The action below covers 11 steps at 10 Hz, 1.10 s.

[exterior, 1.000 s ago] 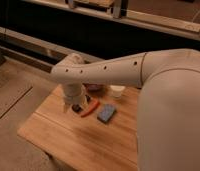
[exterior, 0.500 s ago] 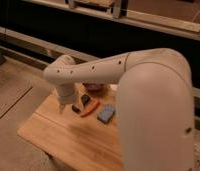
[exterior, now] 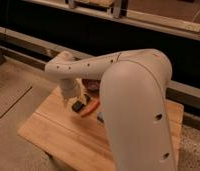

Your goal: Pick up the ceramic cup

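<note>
My white arm reaches across the wooden table (exterior: pixel 53 132) from the right. Its wrist hangs over the left back part of the table. The gripper (exterior: pixel 78 105) shows as a white tip well above the wood, below the wrist. I see no white ceramic cup; the upper part of my arm covers the spot where it could stand. A dark maroon bowl (exterior: pixel 93 85) peeks out right behind the wrist.
An orange, elongated object (exterior: pixel 91 107) lies on the table right of the gripper. A sliver of a grey-blue object (exterior: pixel 99 118) shows at the edge of my arm. A dark wall with a ledge runs behind the table. Speckled floor lies to the left.
My arm has swung further across the view and now covers the right half of the table. The grey-blue object is nearly hidden. The gripper has come lower over the table.
</note>
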Each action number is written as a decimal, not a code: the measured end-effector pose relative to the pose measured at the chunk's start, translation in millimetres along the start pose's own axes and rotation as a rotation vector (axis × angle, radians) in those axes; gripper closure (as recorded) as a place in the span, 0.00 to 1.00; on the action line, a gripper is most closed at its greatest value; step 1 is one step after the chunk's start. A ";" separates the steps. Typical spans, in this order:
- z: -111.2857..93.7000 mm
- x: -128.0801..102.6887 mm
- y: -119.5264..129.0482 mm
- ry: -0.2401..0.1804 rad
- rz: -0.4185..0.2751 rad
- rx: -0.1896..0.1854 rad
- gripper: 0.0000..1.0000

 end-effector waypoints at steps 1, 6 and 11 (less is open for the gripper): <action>-5.0 -7.2 -10.3 -0.019 0.027 0.006 0.35; -27.7 -23.6 -63.4 -0.063 0.145 0.012 0.35; -20.6 -32.3 -130.0 -0.020 0.239 0.055 0.35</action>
